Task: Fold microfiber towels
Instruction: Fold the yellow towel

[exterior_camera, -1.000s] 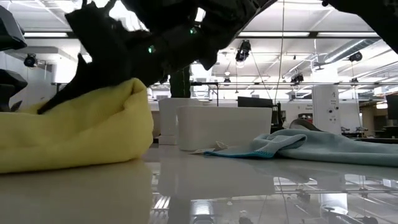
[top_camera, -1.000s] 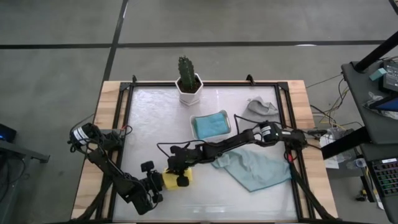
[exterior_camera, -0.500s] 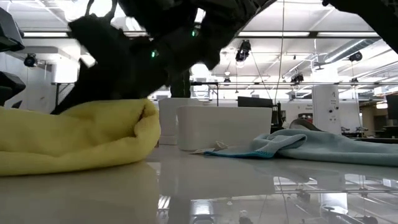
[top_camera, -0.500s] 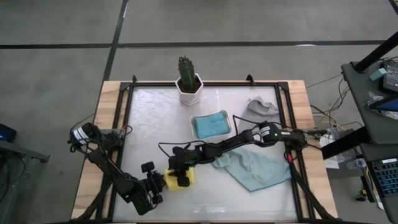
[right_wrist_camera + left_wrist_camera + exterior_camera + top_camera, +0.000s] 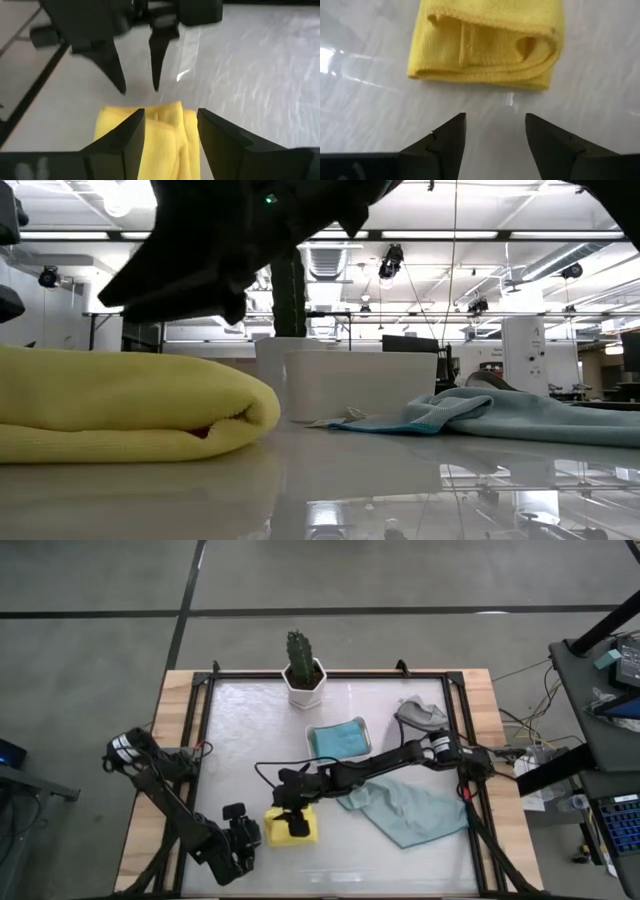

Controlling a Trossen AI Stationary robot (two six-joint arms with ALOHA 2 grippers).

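The right pincer [image 5: 291, 828] is held open and empty over the folded yellow towel [image 5: 291, 826], low and left of centre in the high view, so part of the cloth is hidden beneath it. The left pincer [image 5: 247, 836] is held open just left of the towel, gripping nothing. The pale teal towel [image 5: 408, 810] is spread to the right, partly covered by the right arm. A blue towel [image 5: 337, 738] is seen in the white tray [image 5: 312, 752] above centre on the table [image 5: 400, 855].

Folded yellow towel [image 5: 291, 827], flat
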